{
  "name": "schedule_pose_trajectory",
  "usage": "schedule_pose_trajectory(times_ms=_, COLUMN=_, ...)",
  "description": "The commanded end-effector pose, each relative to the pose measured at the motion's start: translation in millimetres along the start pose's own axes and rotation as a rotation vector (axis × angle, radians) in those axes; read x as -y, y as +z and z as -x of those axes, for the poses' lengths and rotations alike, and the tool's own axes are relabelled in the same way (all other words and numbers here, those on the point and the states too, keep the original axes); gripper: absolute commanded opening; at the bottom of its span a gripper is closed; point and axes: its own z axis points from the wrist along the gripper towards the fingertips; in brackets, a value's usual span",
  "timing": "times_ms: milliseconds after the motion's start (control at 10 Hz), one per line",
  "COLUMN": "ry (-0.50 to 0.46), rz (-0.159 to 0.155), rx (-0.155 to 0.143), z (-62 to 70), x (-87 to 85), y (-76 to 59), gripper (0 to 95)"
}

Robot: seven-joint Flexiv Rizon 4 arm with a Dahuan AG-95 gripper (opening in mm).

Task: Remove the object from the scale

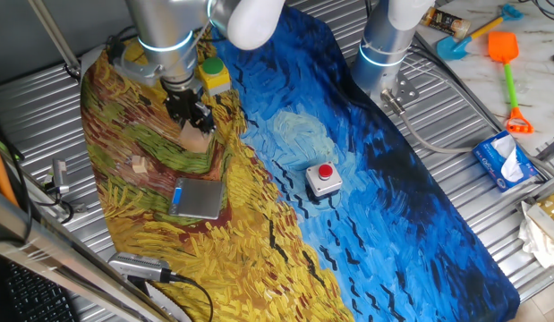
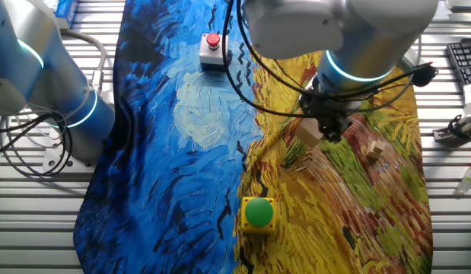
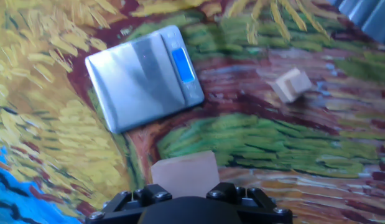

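Currently: my pincer grips cube, clear of bare scale. Advice: set it flat on desk, away from scale, then release.

The wooden cube is held between the fingers of the gripper, off the scale and behind it in one fixed view. Nothing is borne on the scale's plate. A small wooden bit is seen left of the cube. A button box lies right of the scale, and another button box is found behind the gripper, all on the painted cloth.
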Motion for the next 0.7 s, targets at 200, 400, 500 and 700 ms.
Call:
schedule_pose_trajectory(times_ms=200, ry=0.0, rz=0.005, rx=0.01, z=0.0, x=-1.2, y=8.1, gripper=0.0)
schedule_pose_trajectory(times_ms=400, ry=-0.003, rz=0.013, rx=0.02, z=-0.8, x=-3.4, y=18.7, gripper=0.0)
schedule_pose_trajectory(times_ms=500, ry=0.0, rz=0.012, rx=0.025, z=-1.0, x=-4.0, y=21.2, gripper=0.0)
schedule_pose_trajectory(times_ms=700, ry=0.002, rz=0.021, rx=0.036, z=-1.7, x=-6.2, y=29.1, gripper=0.0)
